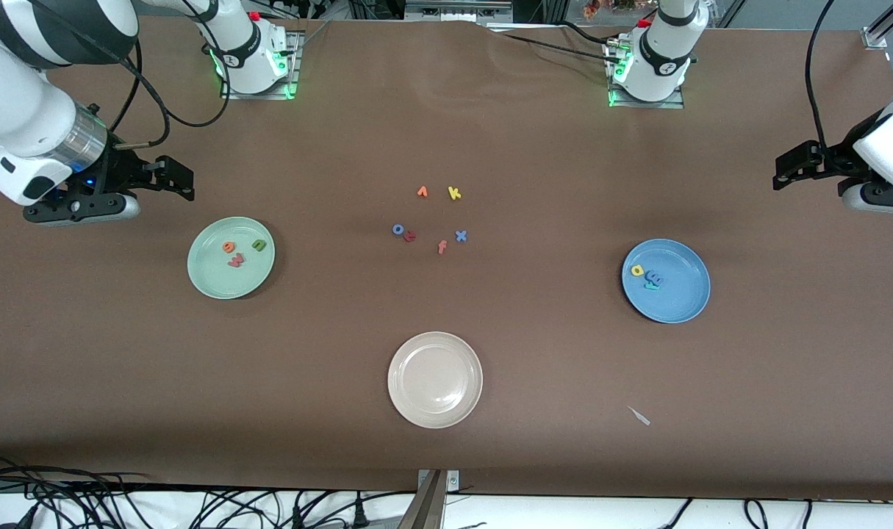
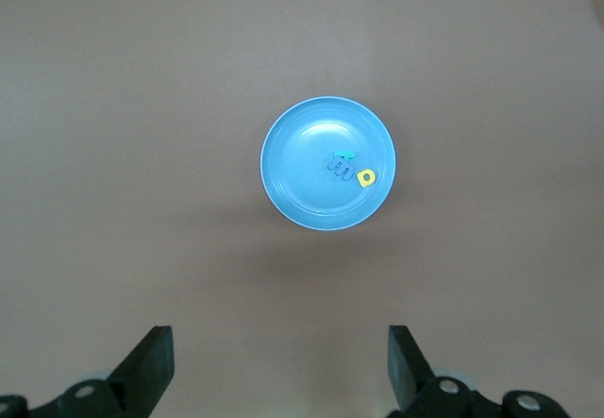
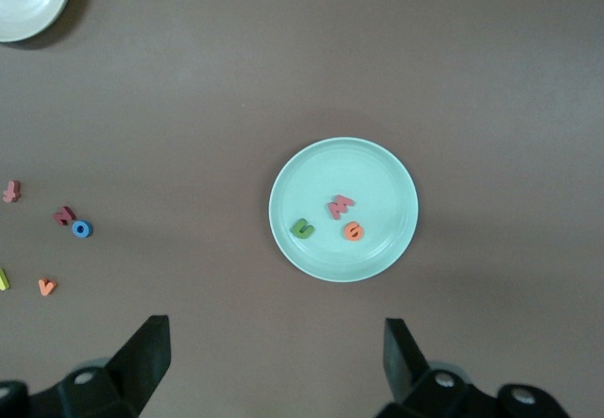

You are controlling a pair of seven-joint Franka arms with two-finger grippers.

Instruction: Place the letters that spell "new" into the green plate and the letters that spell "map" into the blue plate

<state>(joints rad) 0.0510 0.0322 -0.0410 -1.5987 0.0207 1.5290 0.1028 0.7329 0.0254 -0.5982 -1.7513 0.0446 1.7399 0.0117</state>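
a: looking at the green plate (image 1: 211,283) first, you see it toward the right arm's end of the table with the green n (image 1: 259,245), the orange e (image 1: 229,247) and the salmon-red w (image 1: 235,260) all lying in it, close together.

b: and the blue plate (image 1: 681,305)?

a: you find it toward the left arm's end, holding the yellow a (image 1: 637,270), the blue m (image 1: 653,277) and the teal p (image 1: 652,286); the m and the p touch or overlap, the a sits just beside them.

b: where do your grippers stand?

a: your right gripper (image 1: 176,178) hangs up in the air near the green plate, at the table's edge on that arm's end. its fingers (image 3: 142,361) are spread wide and hold nothing. your left gripper (image 1: 788,167) hangs the same way near the blue plate, its fingers (image 2: 146,371) spread wide and empty too.

b: anything else on the table?

a: mid-table, between the two plates, you have loose letters: an orange v-shaped letter (image 1: 422,192), a yellow k (image 1: 454,193), a blue o (image 1: 397,229) touching a dark red letter (image 1: 410,236), a salmon f (image 1: 442,247) and a blue x (image 1: 461,236). a beige-white plate (image 1: 409,400) sits nearer to the front camera than those, with nothing in it. a small pale scrap (image 1: 639,416) lies on the brown table (image 1: 123,382), nearer to the camera than the blue plate.
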